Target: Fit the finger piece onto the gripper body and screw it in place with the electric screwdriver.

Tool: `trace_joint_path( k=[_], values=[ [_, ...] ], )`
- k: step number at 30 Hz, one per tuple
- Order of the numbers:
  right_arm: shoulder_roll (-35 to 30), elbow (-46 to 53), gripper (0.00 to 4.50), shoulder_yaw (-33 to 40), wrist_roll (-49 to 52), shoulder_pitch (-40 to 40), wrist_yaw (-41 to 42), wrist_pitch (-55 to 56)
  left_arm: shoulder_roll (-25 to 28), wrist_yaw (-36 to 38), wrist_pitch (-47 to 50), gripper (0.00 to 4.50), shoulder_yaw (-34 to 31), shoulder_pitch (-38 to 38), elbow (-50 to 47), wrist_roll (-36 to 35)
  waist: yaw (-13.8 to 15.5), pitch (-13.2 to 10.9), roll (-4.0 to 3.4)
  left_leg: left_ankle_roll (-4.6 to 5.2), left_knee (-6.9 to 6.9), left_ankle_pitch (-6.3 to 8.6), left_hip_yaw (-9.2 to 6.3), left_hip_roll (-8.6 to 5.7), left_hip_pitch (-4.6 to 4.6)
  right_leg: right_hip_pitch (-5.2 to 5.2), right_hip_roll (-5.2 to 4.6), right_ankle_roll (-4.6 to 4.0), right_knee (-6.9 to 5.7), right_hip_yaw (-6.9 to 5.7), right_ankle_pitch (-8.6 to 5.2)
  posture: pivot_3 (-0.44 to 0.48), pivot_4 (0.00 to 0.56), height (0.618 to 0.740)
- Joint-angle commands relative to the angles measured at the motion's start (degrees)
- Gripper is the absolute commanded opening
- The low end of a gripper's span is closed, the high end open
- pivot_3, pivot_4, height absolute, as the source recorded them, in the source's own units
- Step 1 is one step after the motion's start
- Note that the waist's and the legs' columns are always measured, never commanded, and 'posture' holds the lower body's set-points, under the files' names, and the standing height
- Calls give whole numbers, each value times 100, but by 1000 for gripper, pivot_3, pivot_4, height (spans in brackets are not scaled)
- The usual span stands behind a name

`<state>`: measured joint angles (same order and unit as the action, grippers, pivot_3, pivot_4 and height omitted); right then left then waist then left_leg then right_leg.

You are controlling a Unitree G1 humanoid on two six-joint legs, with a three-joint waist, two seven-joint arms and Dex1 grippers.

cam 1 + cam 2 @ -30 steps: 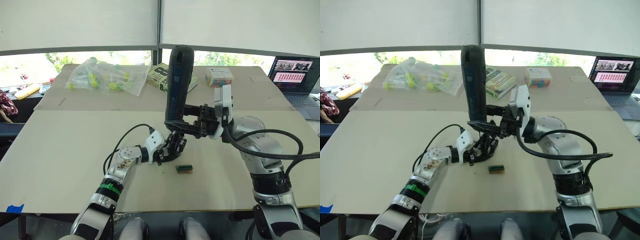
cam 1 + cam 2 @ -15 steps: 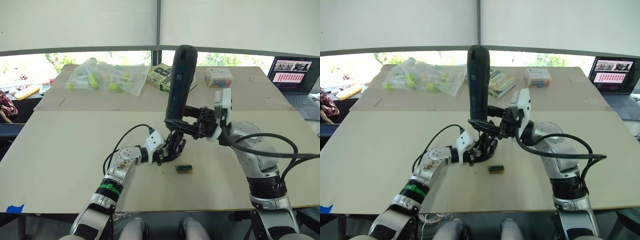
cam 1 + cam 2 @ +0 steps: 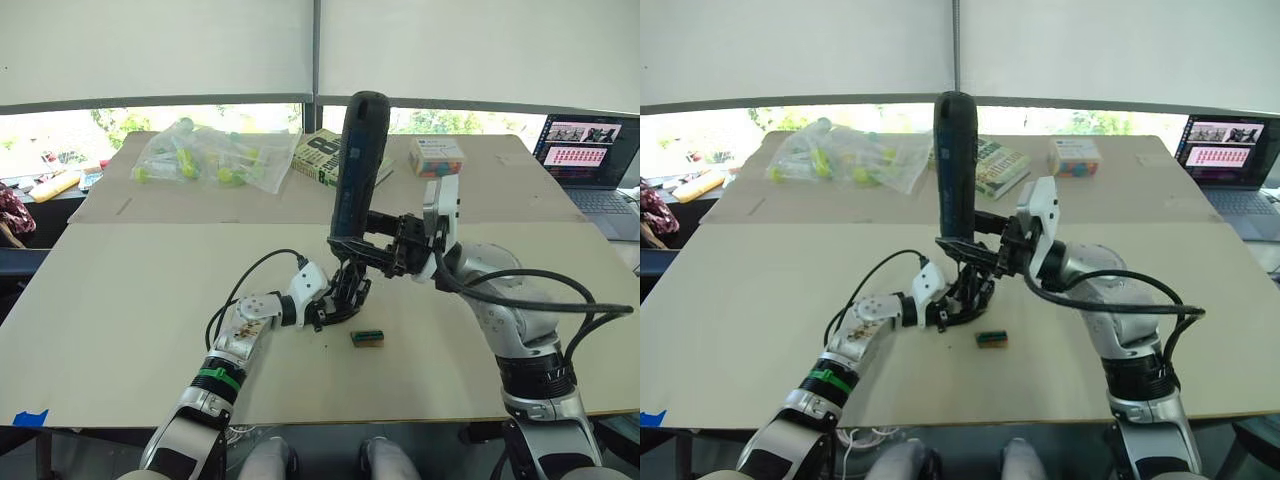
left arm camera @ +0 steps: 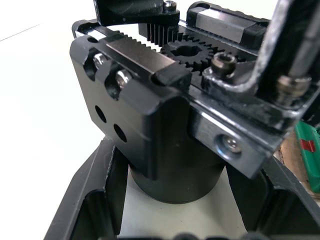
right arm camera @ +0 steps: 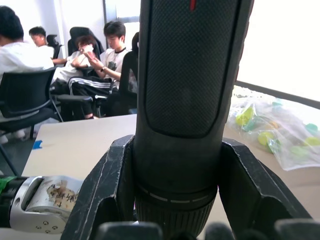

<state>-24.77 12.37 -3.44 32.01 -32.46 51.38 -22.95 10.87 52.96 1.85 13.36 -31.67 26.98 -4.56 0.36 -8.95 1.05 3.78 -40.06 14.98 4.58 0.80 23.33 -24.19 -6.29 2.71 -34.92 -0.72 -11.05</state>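
The gripper body (image 3: 348, 292), a small black assembly with a gear and toothed racks on top (image 4: 185, 50), stands on the table with my left gripper (image 3: 335, 300) shut on its round base. The electric screwdriver (image 3: 357, 165), a thick black cylinder, stands almost upright above the body. My right gripper (image 3: 368, 245) is shut on its lower end, with a finger (image 5: 107, 190) on each side. Its tip is hidden among the black parts. I cannot tell the finger piece apart from the assembly.
A small green-and-brown block (image 3: 368, 338) lies just right of the body. At the back are a plastic bag of yellow-green items (image 3: 215, 155), a book (image 3: 322, 155), a colourful box (image 3: 438, 155) and a laptop (image 3: 588, 148). People sit on chairs (image 5: 75, 65) behind.
The screwdriver's top has swung slightly to the right. The left gripper and the body have stayed in place.
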Motion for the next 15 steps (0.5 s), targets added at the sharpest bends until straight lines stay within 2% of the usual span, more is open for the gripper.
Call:
trace_joint_path(
  k=[1, 15],
  values=[
    [-146, -187, 1950, -243, -439, 268, 57, 113, 0, 67, 168, 2300, 126, 107, 119, 56, 0, 6, 0, 0, 0, 0, 0, 0, -1, 1, 0, 0, 0, 0, 0, 0, 150, 740],
    [-115, -287, 1950, -434, -601, 438, -46, 366, 12, 80, 161, 2300, 127, 87, 162, 53, -13, 101, 10, -1, 12, 0, 1, 3, -12, 3, 0, -5, 2, 1, -3, 0, 150, 740]
  ],
)
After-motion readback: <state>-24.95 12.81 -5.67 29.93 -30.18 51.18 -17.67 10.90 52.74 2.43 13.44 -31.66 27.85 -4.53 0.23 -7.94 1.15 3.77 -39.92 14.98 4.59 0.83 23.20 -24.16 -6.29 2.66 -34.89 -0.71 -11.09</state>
